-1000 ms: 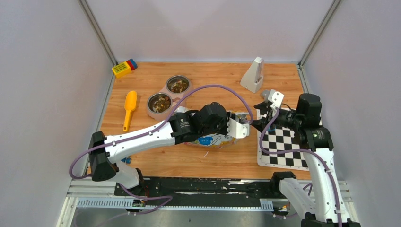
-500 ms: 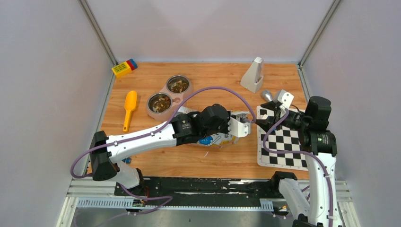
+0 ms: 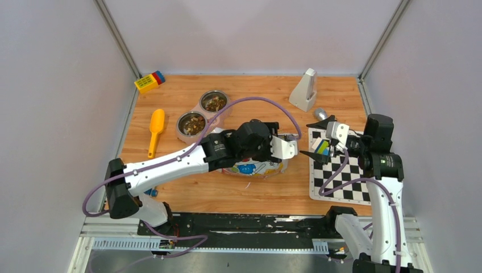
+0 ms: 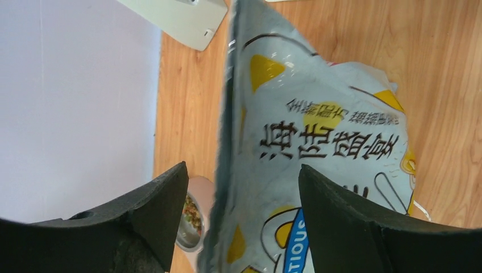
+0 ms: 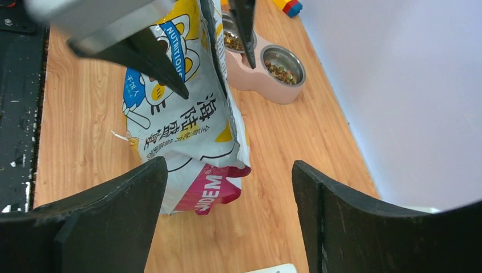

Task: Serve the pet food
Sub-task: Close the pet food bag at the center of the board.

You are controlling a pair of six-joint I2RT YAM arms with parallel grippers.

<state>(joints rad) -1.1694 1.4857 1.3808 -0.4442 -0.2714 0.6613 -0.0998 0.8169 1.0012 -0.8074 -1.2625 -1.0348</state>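
Reaching over the middle of the table (image 3: 227, 196), the left gripper (image 4: 243, 170) has its two fingers spread wide. The thin top edge of the bag (image 4: 324, 142) pokes up between them, but the fingers do not pinch it (there is a gap next to one finger in the left wrist view). The bag is yellow and white with a cartoon cat on it, and it sits on the wood under the left arm.

The right gripper (image 3: 307, 139) hangs just to the right of the bag, over the edge of the checkered mat (image 3: 341, 176). Its fingers are spread wide too, and it holds nothing.

The pet food (image 3: 193, 123) is little brown bits. It sits in both round cups of the pink bowl (image 3: 203, 114), which is behind the bag and to the left. A yellow scoop (image 3: 156, 129) lies flat on the table just left of the bowl, not touching it.
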